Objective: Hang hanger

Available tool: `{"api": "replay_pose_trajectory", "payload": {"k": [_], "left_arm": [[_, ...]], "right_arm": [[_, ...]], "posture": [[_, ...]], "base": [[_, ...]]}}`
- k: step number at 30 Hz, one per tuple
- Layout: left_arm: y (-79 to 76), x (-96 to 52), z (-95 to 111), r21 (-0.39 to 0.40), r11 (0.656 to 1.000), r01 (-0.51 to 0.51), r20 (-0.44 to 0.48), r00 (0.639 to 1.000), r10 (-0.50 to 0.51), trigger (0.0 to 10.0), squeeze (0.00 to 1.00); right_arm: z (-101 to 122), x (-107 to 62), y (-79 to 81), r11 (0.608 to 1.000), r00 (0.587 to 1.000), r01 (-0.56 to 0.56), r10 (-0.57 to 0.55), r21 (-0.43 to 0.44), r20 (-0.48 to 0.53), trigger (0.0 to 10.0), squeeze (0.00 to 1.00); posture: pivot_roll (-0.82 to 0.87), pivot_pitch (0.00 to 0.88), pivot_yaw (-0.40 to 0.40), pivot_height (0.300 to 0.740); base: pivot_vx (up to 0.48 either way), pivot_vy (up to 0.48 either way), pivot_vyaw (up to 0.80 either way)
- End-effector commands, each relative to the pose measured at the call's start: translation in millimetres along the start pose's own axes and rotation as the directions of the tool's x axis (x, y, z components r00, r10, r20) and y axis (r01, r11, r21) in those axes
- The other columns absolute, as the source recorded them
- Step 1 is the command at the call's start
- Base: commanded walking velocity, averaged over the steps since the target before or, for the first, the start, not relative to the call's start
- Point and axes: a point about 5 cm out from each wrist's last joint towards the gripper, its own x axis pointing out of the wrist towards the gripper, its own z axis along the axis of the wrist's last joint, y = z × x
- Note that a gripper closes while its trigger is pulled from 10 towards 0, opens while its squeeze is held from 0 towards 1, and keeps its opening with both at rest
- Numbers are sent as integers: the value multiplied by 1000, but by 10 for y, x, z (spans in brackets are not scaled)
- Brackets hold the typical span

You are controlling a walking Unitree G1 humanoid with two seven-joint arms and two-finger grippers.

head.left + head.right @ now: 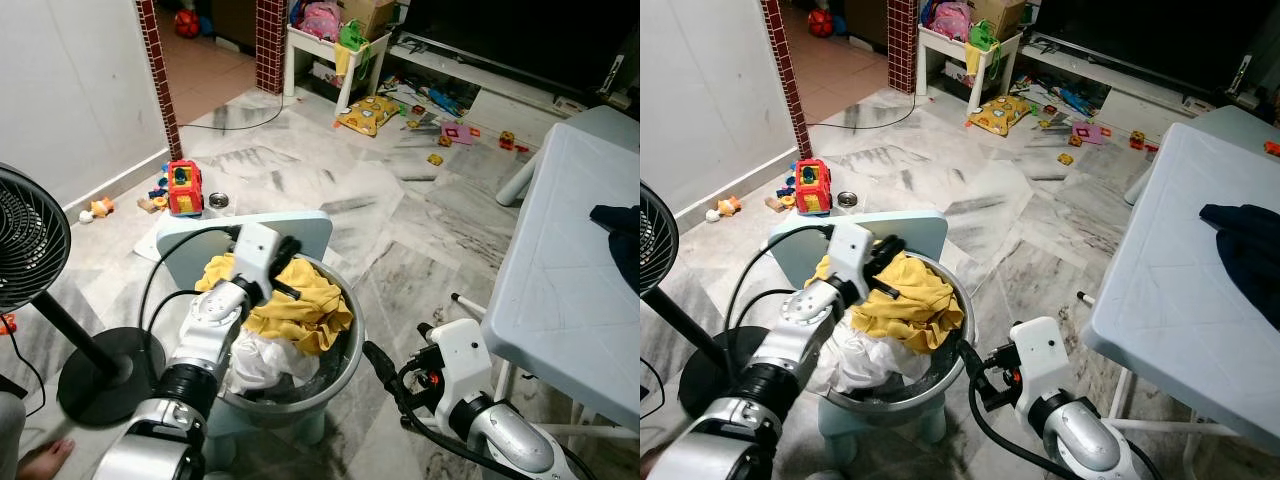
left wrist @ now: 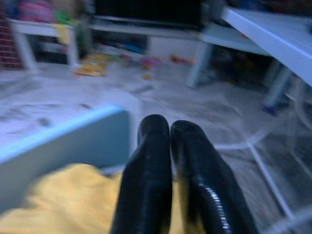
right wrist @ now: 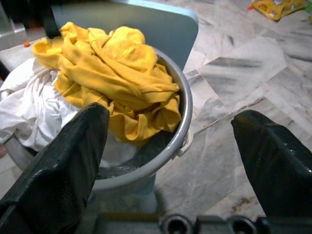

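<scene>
Both silver arms reached forward at the foot of the frame. On the robot's left, the left gripper point(image 1: 288, 268) moved just above the yellow garment point(image 1: 290, 305), its two black fingers point(image 2: 151, 170) pressed together with nothing seen between them. Lower and to the right, the right gripper point(image 3: 170, 161) hung just beside the basin's rim, its fingers point(image 3: 63, 161) spread wide and holding nothing.

That yellow garment lay crumpled atop white laundry point(image 1: 255, 365) in a round metal basin point(image 3: 183, 122), which stood on a small pale-blue chair point(image 1: 300, 232). No hanger could be made out in any view.

On the robot's right stood a pale plastic table point(image 1: 570, 290) bearing a dark garment point(image 1: 1245, 245) near its far edge. A black standing fan point(image 1: 30, 240) occupied the left side, its round base on the marble floor point(image 1: 400, 230). Beyond the chair, a red toy truck point(image 1: 184, 188) sat near a white wall, while scattered toys point(image 1: 440, 125) and a yellow cushion point(image 1: 368, 114) littered the floor before a low white shelf point(image 1: 335, 50). A person's bare foot point(image 1: 45, 458) showed at the lower left corner.
</scene>
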Motion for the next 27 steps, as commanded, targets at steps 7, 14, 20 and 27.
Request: {"api": "replay_pose_trajectory", "payload": {"k": [7,14,20,27], "left_arm": [[-116,-85,-123,249,966,69,-52,997,-58,10000,1000],[-118,-106,-188,292,956,21,-65,998,-2,10000,1000],[-177,-84,-385,305,942,137,-236,970,-65,10000,1000],[-81,-77,-446,329,932,153,-335,941,-37,10000,1000]], "right_arm": [[-13,-16,-94,997,998,65,-65,-32,2,10000,0],[-27,30,-51,997,998,57,-57,-59,3,10000,0],[-22,43,-41,996,999,47,-47,-74,6,10000,0],[-47,2,-39,996,998,61,-61,-70,0,10000,0]], "posture": [[29,87,-118,740],[34,84,-120,740],[25,83,-117,740],[12,89,-106,740]], "base": [[0,0,0],[0,0,0],[0,0,0],[0,0,0]]}}
